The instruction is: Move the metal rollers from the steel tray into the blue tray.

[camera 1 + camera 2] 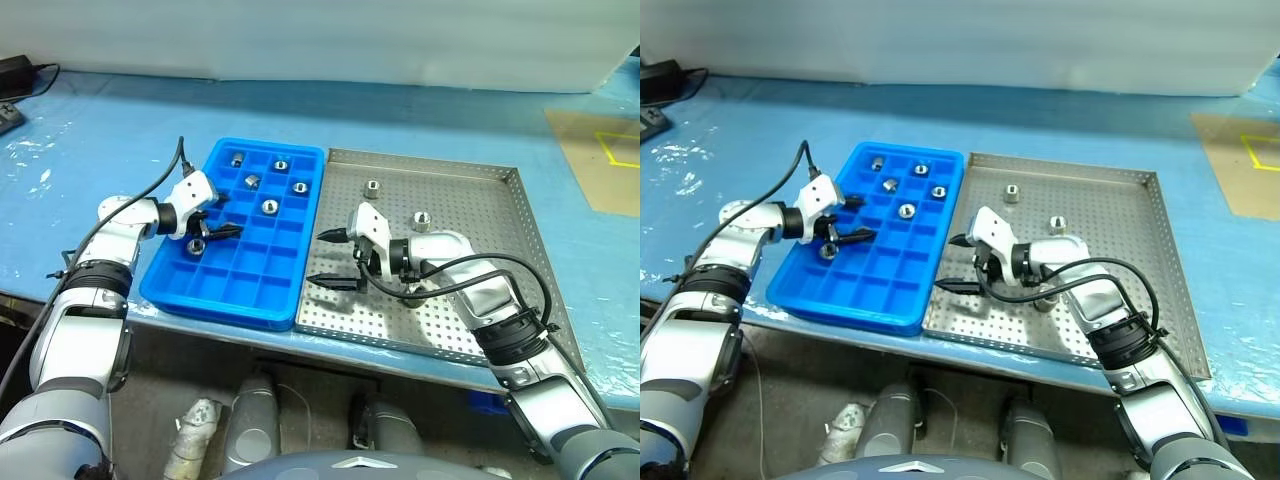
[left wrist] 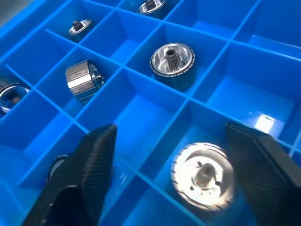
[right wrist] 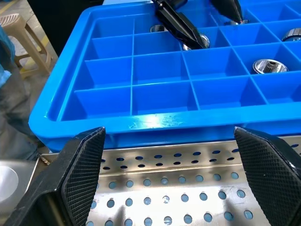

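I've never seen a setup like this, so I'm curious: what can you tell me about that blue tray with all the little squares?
The bright blue rectangular plastic tray is split by thin walls into a grid of small square compartments. It lies flat beside the perforated steel tray, their long edges close together. Seven compartments each hold a small silvery metal roller, one lying on its side; the rest are empty. The robot's left hand hovers open over one roller.

A blue-covered table meets a white wall; a plastic stool stands beside it.

A blue table cover carries a brown cardboard sheet with yellow tape.
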